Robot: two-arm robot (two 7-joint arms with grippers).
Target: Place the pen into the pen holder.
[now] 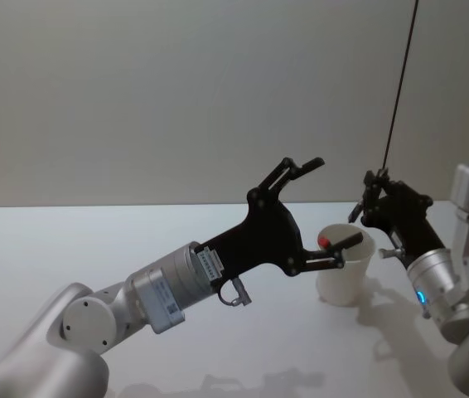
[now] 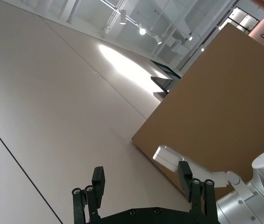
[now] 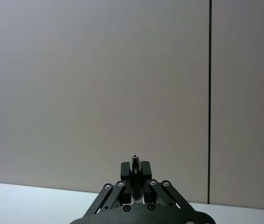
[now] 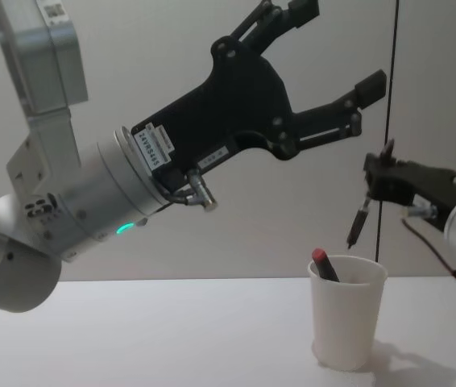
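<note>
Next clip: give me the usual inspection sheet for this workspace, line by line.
Surface: white table, bare around the cup.
Job's things: white paper cup upright on the table, one red-capped pen leaning inside it; a second dark pen hangs tip down above the cup rim, held by the right gripper.
Clutter: nothing seen.
Grippers: left gripper wide open, raised above and left of the cup, holding nothing; right gripper shut on the dark pen.
Cables: thin dark wire at the right wrist.
Surroundings: plain wall with a dark vertical line; ceiling lights in the left wrist view.
</note>
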